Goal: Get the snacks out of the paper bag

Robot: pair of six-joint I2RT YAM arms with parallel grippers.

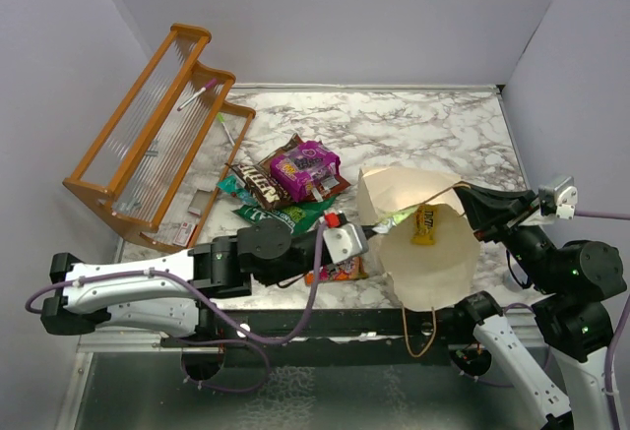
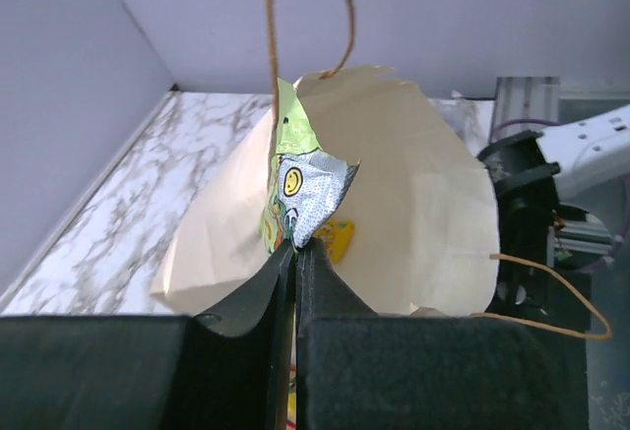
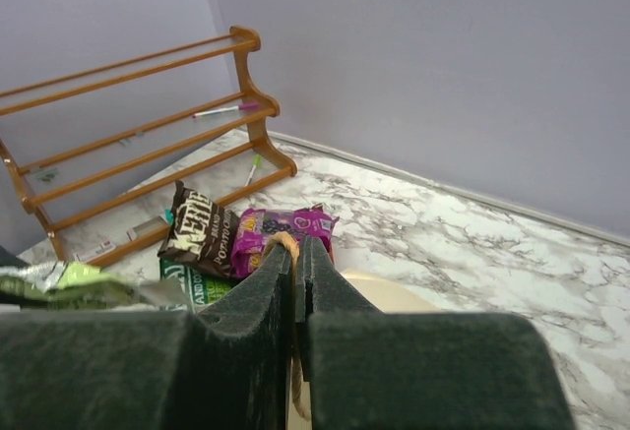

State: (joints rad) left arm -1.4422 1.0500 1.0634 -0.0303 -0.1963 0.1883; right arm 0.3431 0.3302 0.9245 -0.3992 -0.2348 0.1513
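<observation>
The beige paper bag (image 1: 433, 263) lies with its mouth held open. My left gripper (image 2: 297, 245) is at that mouth, shut on a corner of a silver and lime-green packet (image 2: 305, 189) with a smiley face on it. This packet stands half out of the bag (image 2: 423, 204). A small yellow packet (image 2: 338, 238) lies deeper inside. My right gripper (image 3: 297, 245) is shut on the bag's brown cord handle (image 3: 283, 243) and holds it up at the far rim (image 1: 471, 197). Magenta (image 1: 305, 166), brown (image 1: 261, 182) and green (image 1: 285, 215) snacks lie on the table to the left.
An orange wooden rack (image 1: 148, 135) stands at the back left, with pens on and beside it. A red-orange packet (image 1: 340, 271) lies under my left wrist. The second cord handle (image 1: 418, 332) hangs over the table's near edge. Grey walls close in the marble table (image 1: 433, 125).
</observation>
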